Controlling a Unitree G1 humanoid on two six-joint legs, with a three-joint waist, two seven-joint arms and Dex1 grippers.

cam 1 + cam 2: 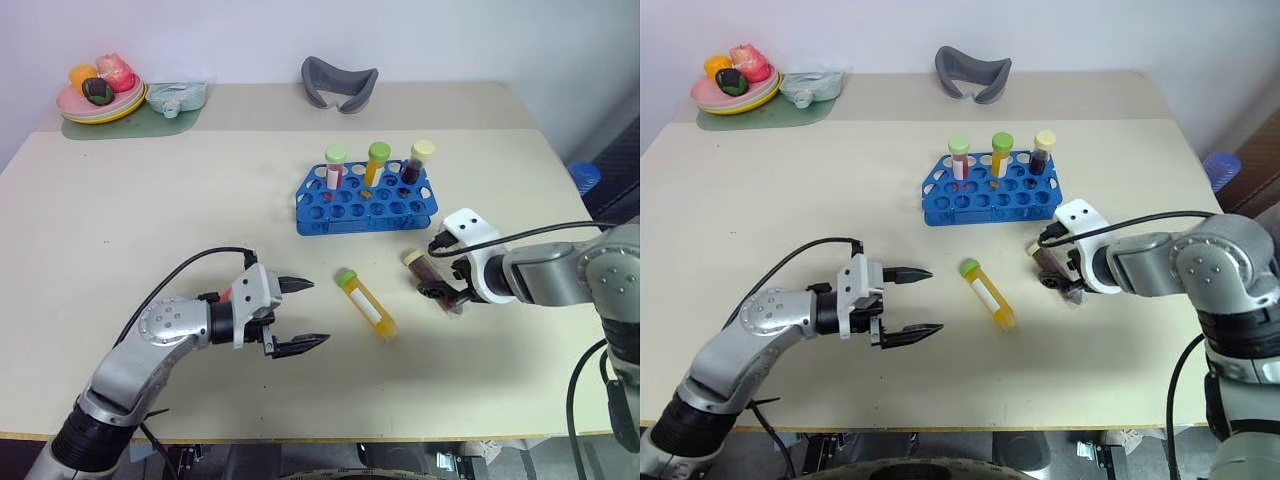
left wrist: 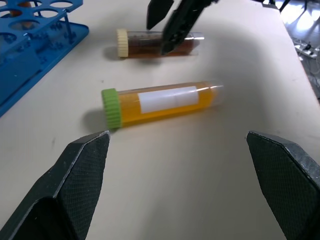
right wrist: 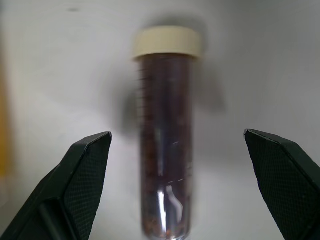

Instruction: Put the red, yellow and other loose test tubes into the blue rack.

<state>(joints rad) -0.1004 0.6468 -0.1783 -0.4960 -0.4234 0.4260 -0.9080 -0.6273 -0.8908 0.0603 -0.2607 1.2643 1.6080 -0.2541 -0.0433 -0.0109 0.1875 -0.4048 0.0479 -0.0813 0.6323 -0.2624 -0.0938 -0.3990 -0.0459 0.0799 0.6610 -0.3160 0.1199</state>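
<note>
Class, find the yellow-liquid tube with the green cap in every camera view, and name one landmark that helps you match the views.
Left eye view: yellow tube lies on the table, lower centre, in front of the blue rack.
Right eye view: lower centre too.
Left wrist view: centre, lying crosswise.
Right wrist view: cannot tell.
Shared landmark: the dark brown tube lying beside it.
</note>
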